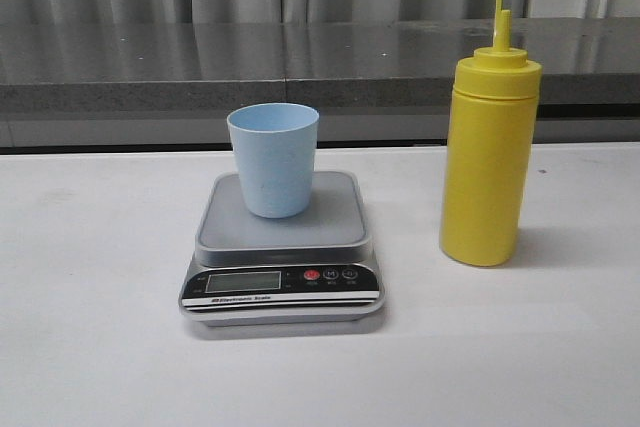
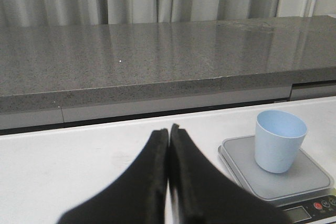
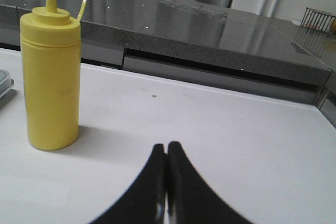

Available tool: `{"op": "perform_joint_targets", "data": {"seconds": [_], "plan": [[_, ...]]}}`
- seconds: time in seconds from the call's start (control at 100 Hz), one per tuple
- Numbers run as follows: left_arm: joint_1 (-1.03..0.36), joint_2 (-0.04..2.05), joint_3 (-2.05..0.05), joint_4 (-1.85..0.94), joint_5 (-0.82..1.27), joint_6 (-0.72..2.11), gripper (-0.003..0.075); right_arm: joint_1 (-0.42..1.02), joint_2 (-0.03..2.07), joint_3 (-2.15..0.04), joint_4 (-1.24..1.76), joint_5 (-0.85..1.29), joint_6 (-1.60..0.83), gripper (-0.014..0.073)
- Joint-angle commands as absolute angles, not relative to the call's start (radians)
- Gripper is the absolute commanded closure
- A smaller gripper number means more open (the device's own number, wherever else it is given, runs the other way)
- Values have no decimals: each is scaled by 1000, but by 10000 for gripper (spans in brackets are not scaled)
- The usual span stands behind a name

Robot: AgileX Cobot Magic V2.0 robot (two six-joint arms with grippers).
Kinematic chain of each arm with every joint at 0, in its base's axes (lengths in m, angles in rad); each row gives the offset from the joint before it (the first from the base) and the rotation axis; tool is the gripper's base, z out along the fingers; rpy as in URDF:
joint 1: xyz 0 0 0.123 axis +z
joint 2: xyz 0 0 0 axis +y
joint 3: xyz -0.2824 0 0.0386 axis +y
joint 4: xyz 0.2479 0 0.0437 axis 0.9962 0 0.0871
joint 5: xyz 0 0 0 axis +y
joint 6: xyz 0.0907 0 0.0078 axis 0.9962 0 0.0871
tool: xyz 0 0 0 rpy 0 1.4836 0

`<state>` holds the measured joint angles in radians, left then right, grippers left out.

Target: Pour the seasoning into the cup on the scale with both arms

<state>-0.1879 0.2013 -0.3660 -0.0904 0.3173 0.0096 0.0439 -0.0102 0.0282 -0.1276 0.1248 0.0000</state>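
On the white tabletop (image 1: 90, 347), largest thing first:

Bottle: the tall yellow plastic squeeze bottle (image 1: 487, 162) is standing upright to the right of the scale, well apart from it, its long axis running vertical and its cone nozzle pointing straight up, the thin cap strap rising beside it.

Scale: the flat digital kitchen scale with a grey square platform (image 1: 283, 222) is sitting near the middle, its black-and-silver display front facing the robot.

Cup: the small light-blue tapered plastic tumbler (image 1: 273, 159) is standing upright on the platform, mouth opening upward.

Left gripper (image 2: 168, 135): its black fingers are pressing together, holding nothing, hovering left of the scale.

Right gripper (image 3: 166, 150): its fingers are likewise meeting, holding nothing, sitting right of the bottle.
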Motion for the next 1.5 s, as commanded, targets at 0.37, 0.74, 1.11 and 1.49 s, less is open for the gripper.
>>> {"op": "perform_joint_targets", "data": {"seconds": [0.37,0.74,1.11,1.49], "plan": [[-188,211,-393,-93,243,12,738,36,-26,29,-139,36,0,714],[-188,211,-393,-93,243,12,738,36,-26,29,-139,36,0,714],[-188,211,-393,-28,241,12,738,36,-26,29,-139,36,0,714],[-46,131,-279,34,196,12,738,36,-26,29,-139,36,0,714]]}}
